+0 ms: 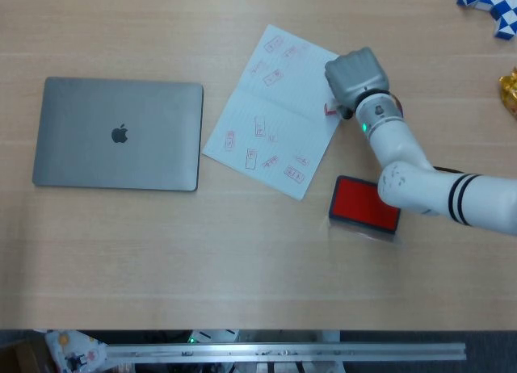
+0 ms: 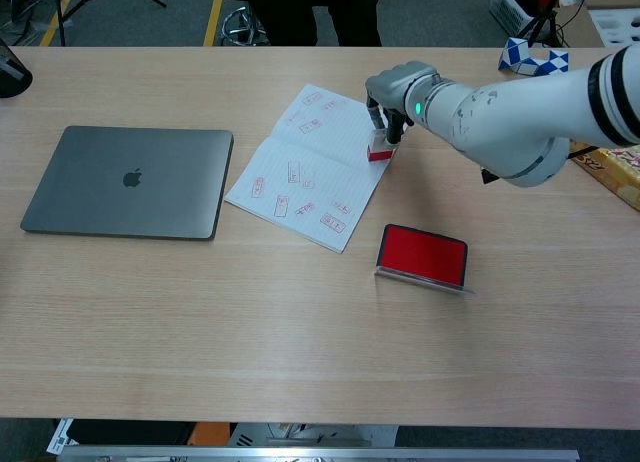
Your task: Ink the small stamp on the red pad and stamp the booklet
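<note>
Booklet (image 1: pixel 283 111) lies open on the table (image 1: pixel 242 252), its pages dotted with red stamp marks. At the booklet's right edge, the right hand (image 1: pixel 354 78) has its fingers closed around the stamp (image 2: pixel 379 148), whose red base sits on or just above the page corner; whether it touches the paper cannot be told. In the head view the hand covers most of the stamp, with only a bit of red showing beneath it. The pad (image 1: pixel 365 204), red face up, sits on the table near the booklet's lower right corner, apart from it, and the right forearm passes over the pad's right end in the head view. Left of the booklet, just beside it, rests a closed grey laptop (image 1: pixel 118 133). Far right of the booklet, at the table's back edge, lies a blue and white toy (image 2: pixel 531 60). The left hand shows in neither view.
</note>
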`<state>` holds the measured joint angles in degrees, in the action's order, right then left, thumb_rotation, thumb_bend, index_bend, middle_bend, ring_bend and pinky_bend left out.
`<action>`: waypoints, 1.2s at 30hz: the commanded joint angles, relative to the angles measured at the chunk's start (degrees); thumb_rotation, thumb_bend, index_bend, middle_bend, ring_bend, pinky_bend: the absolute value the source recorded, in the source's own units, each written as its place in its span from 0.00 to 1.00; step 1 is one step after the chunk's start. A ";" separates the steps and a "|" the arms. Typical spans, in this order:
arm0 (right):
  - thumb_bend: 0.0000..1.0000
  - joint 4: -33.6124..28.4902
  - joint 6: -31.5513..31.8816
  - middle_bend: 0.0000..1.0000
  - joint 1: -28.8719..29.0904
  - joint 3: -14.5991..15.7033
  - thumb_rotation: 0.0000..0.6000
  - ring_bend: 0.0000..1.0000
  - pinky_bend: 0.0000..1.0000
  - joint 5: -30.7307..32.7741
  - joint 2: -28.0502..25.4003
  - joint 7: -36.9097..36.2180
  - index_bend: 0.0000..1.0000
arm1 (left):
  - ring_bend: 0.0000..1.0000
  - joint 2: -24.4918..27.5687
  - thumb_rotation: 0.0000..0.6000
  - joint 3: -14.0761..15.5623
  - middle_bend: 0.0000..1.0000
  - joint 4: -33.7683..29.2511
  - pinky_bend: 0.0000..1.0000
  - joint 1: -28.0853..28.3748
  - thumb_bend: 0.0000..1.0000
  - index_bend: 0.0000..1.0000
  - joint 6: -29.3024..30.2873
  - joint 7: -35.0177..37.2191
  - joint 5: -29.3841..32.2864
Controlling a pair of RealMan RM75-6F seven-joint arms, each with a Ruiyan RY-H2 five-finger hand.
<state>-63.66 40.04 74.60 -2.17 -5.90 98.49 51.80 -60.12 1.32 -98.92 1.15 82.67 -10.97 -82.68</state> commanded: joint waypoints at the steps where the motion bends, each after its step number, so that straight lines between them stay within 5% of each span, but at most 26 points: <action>1: 0.52 1.80 -0.57 0.72 0.71 0.16 1.00 0.63 0.55 0.96 1.32 1.10 0.88 | 0.25 -0.01 1.00 -0.04 0.17 0.06 0.15 0.01 0.20 0.18 -0.08 -0.03 0.16; 36: 0.53 9.74 -1.65 0.73 0.33 -1.32 1.00 0.63 0.55 2.66 6.99 6.66 0.89 | 0.24 0.08 1.00 0.02 0.16 0.05 0.15 -0.21 0.20 0.14 -0.34 -0.25 1.09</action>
<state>-53.90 38.38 74.94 -3.49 -3.22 105.47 58.45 -60.04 1.34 -98.87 0.94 82.33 -11.22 -81.58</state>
